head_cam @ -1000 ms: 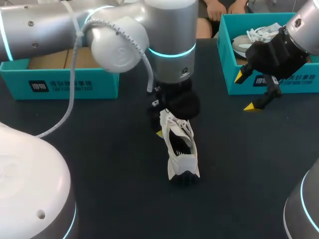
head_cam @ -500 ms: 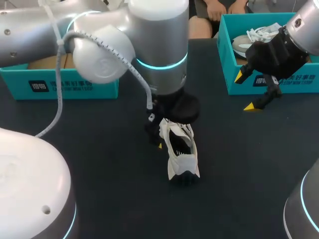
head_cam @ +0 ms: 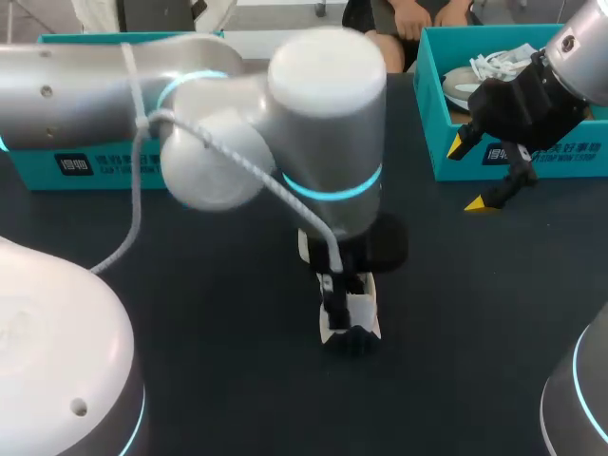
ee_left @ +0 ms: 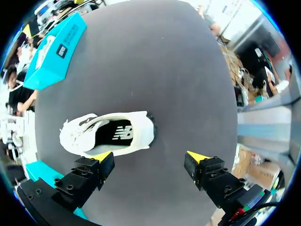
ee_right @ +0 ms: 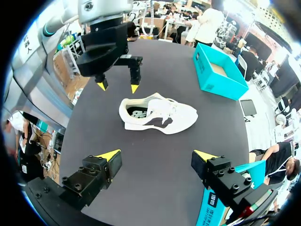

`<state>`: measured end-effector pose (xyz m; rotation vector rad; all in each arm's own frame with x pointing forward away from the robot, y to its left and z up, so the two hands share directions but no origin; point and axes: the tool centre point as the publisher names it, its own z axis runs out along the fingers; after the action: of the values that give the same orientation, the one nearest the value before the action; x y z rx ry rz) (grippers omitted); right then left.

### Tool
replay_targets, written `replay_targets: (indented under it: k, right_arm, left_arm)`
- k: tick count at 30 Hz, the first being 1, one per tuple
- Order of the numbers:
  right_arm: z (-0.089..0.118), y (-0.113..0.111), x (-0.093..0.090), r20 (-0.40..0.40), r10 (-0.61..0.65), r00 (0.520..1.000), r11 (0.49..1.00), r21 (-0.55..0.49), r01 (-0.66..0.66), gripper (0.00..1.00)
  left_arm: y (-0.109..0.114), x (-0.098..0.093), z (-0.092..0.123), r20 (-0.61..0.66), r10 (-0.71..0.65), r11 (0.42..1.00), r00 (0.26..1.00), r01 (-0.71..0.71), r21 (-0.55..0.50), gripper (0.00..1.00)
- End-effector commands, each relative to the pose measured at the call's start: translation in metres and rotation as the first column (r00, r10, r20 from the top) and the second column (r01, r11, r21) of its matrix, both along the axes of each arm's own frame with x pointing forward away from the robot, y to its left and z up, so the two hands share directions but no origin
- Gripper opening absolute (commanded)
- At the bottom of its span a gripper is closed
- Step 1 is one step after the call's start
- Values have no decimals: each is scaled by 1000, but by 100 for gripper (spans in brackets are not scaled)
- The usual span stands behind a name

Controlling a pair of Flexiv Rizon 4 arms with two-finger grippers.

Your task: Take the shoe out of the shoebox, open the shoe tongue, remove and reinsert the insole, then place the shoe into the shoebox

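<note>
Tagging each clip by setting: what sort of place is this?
Probably a robot test bench: a left arm and right arm hang over a dark table holding a white shoe and teal shoeboxes.

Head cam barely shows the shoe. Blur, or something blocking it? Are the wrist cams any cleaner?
Head view: no blur; my left arm hides most of the shoe, with only one end showing. Both wrist views: the shoe is whole and sharp, though the fisheye curves the table.

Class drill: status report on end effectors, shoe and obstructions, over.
Left end effector open, over shoe. Right end effector open, empty, by shoebox. Shoe on table, unboxed. Nothing blocking.
</note>
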<state>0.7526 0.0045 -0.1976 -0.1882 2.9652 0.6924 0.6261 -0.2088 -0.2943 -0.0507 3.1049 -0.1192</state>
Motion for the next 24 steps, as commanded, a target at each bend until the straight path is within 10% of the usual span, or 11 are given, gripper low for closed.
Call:
replay_targets:
  k: [1, 24]
  right_arm:
    - [0, 1, 1, -1, -1, 1000, 1000, -3, 1, 100]
    - [0, 1, 1, -1, -1, 1000, 1000, -3, 1, 100]
  left_arm:
    - [-8, -10, -27, 1, 76, 997, 997, -76, -24, 100]
    - [-28, 18, -75, 22, 60, 998, 998, -60, 3, 100]
